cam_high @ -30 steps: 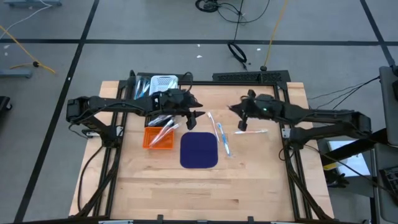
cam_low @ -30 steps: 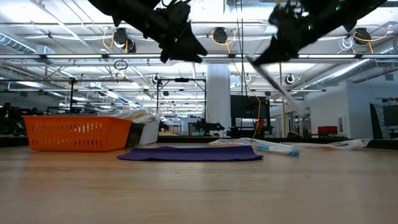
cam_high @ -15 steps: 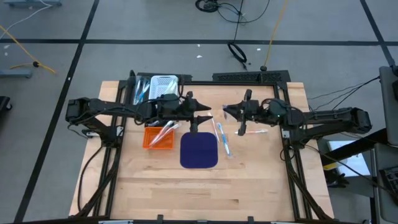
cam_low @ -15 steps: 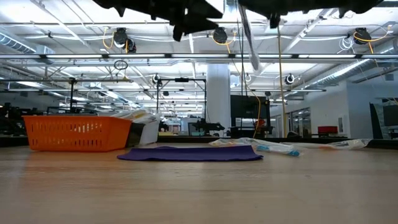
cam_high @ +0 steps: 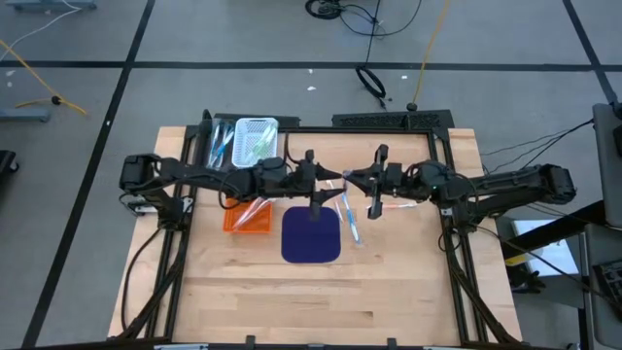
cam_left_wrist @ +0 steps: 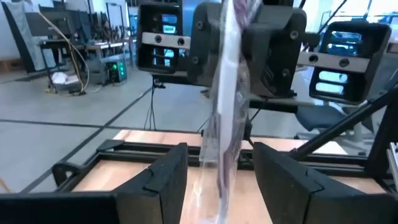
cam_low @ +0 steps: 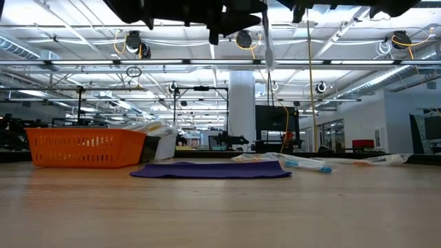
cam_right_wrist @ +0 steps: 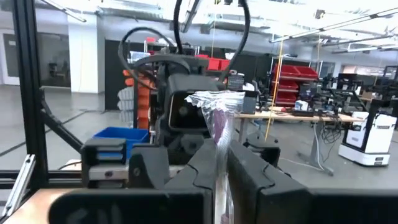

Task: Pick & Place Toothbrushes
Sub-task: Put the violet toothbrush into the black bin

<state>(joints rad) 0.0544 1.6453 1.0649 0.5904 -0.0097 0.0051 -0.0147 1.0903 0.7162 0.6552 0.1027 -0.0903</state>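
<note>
My right gripper (cam_high: pixel 374 183) is raised above the table's middle and shut on a clear-wrapped toothbrush (cam_low: pixel 267 41), which hangs upright below it. My left gripper (cam_high: pixel 326 180) faces it from the table's left at the same height and is open. In the left wrist view its fingers (cam_left_wrist: pixel 161 180) stand on either side of the toothbrush (cam_left_wrist: pixel 224 124) without touching it. More toothbrushes (cam_high: pixel 347 216) lie flat on the wood beside the dark blue mat (cam_high: pixel 311 236). Others lie in the orange basket (cam_high: pixel 233 222) and the white tray (cam_high: pixel 255 138). My right gripper pinches the wrapped toothbrush between its two fingers (cam_right_wrist: pixel 199 168), near the upper end. The crumpled wrapper end (cam_right_wrist: pixel 214 99) sticks out past them. The fingers come level from the table's right, across the stick. The toothbrush is lifted clear and hangs upright, its lower end (cam_low: pixel 269 65) free.
The orange basket (cam_low: pixel 86 147) stands left of the mat, and the white tray is behind it near the far edge. Another toothbrush (cam_high: pixel 403 204) lies right of the hanging one. The near half of the wooden table (cam_high: pixel 311 292) is bare. A black frame (cam_high: pixel 389 121) borders the far edge.
My right gripper carried the toothbrush toward the table's left, and the toothbrush swung from slanting to hanging upright. My left gripper moved toward the table's right and rose, so the two grippers now face each other closely above the mat's far edge.
</note>
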